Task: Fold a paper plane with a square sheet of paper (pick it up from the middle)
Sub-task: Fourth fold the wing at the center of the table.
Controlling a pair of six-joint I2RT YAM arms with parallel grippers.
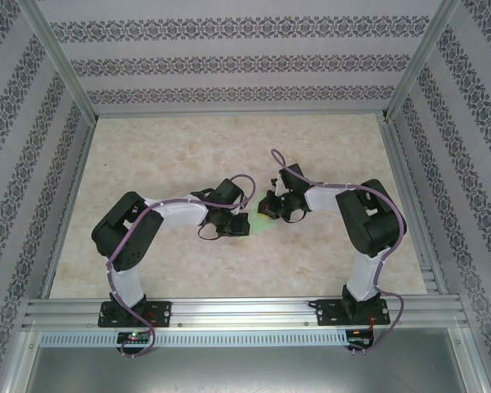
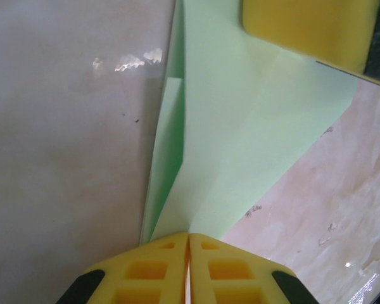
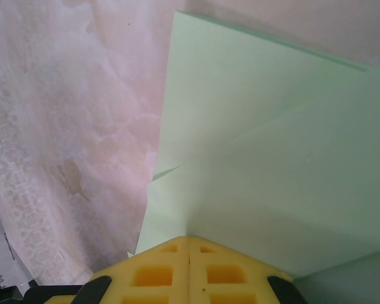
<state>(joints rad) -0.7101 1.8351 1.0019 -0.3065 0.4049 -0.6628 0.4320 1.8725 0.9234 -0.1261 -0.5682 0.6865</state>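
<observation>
Mid-fold, well in from the table (image 1: 147,147) edges — pinching the creased paper (image 2: 240,145) with right gripper (image 3: 188,240) fully closed, left gripper still closing — next, likely pressing the crease flat.

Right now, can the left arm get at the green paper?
Probably yes: the left pincer is closing on one end of the folded green paper. The right pincer clamps the far side, out of its way.

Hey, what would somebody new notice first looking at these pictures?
The pale mint-green paper, already creased into folds, is held at the centre of the marbled table. The right gripper pinches an edge of it, yellow jaws shut; the left gripper is still closing on it. Patterned wallpaper rings the scene.
</observation>
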